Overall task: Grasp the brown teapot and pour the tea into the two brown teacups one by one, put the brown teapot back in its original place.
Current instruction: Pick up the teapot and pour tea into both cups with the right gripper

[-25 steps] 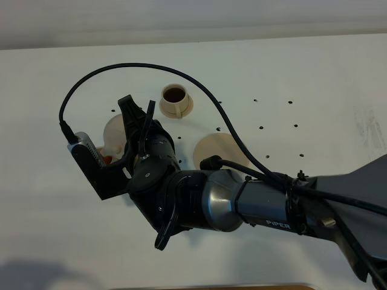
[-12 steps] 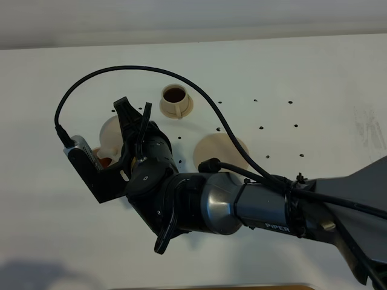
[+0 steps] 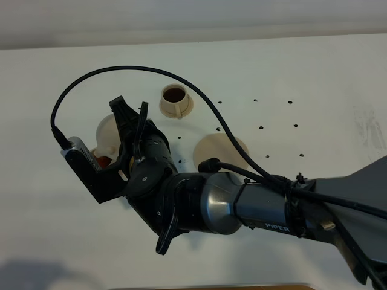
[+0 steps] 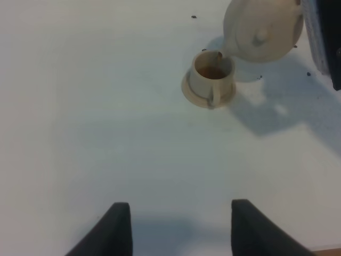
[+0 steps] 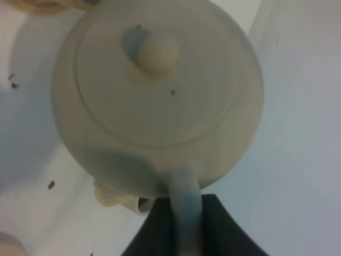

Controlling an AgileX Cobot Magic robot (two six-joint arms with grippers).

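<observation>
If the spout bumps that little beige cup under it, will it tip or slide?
Probably slides rather than tips: the small pale beige cylindrical cup looks squat and sits on its round saucer on the smooth white table. It holds tea, so a nudge may slop some. The pale beige domed ceramic teapot hangs with its spout at the rim, so margin seems thin.

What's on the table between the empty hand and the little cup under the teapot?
Nothing: the left wrist view shows only bare, shadowed table between the left hand and the teacup under the teapot.
</observation>
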